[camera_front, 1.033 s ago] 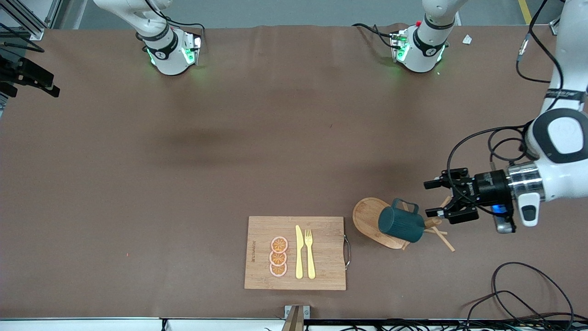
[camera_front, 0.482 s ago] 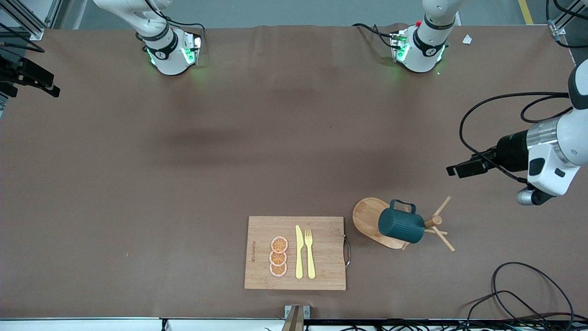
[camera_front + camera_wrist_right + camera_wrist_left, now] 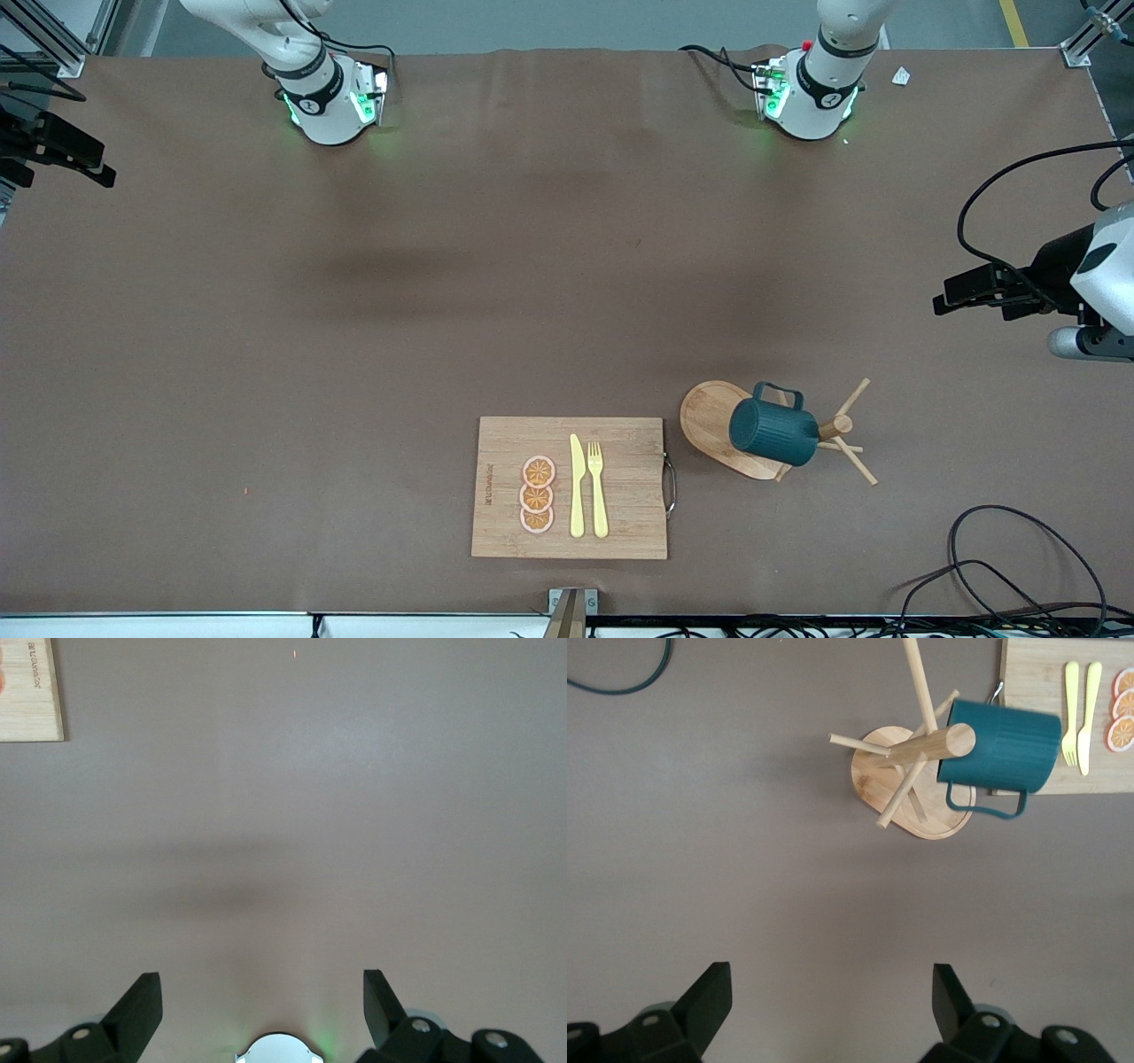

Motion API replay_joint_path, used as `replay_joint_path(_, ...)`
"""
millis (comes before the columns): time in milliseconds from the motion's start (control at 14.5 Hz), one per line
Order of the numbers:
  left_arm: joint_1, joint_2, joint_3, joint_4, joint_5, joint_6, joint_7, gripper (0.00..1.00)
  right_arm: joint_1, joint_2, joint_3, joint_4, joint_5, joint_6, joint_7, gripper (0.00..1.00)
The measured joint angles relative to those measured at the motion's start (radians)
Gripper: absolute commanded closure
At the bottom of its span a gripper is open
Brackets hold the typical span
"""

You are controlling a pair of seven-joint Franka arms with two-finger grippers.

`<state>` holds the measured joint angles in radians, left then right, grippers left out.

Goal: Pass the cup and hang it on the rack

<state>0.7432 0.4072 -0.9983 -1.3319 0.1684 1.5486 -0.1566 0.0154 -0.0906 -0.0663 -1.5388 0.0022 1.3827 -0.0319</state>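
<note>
The dark teal ribbed cup (image 3: pixel 772 432) hangs with its mouth over a peg of the light wooden rack (image 3: pixel 709 415), near the front of the table toward the left arm's end. Both show in the left wrist view: the cup (image 3: pixel 1005 744) beside the rack's post (image 3: pixel 921 749). My left gripper (image 3: pixel 955 297) is open and empty, up in the air at the left arm's end of the table, apart from the rack; its fingers (image 3: pixel 709 997) frame bare table. My right gripper (image 3: pixel 263 1005) is open and empty over bare table near its own base; it is at the left edge of the front view.
A rectangular wooden cutting board (image 3: pixel 620 487) with a yellow knife (image 3: pixel 576 486), a fork (image 3: pixel 598 487) and orange slices (image 3: pixel 537 494) lies beside the rack, toward the right arm's end. A black cable (image 3: pixel 1019 558) loops at the table's front corner.
My left gripper has drawn back from the rack, risen and moved toward the left arm's end of the table. The cup stays hanging on the rack.
</note>
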Motion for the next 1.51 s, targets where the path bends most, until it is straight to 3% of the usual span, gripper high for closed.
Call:
replay_joint_path(482,-0.028,-0.153,-0.023,0.013,0.004,-0.019,0.010,0.00,0.000,0.000,-0.001,0.000,-0.002,0.001,-0.030,0.00)
replay_joint_path(620,-0.067,-0.186,-0.001,0.012,0.004,-0.022,0.015,0.00,0.000,0.000,-0.001,0.000,-0.010,0.001,-0.035,0.00)
replay_joint_path(689,-0.118,-0.203,0.047,0.011,0.004,-0.023,0.015,0.00,0.000,0.000,-0.001,0.000,-0.011,0.001,-0.036,0.00)
replay_joint_path(895,-0.351,-0.238,0.301,0.009,-0.025,-0.025,0.015,0.00,0.000,0.000,-0.001,0.000,-0.012,0.001,-0.036,0.00)
replay_joint_path(1171,-0.547,-0.257,0.582,0.008,-0.079,-0.025,0.019,0.00,0.000,0.000,-0.001,0.000,-0.013,0.001,-0.036,0.00)
replay_joint_path(1515,-0.748,-0.286,0.853,-0.023,-0.123,-0.028,0.020,0.00,0.000,0.000,0.000,0.000,-0.013,0.001,-0.036,0.00)
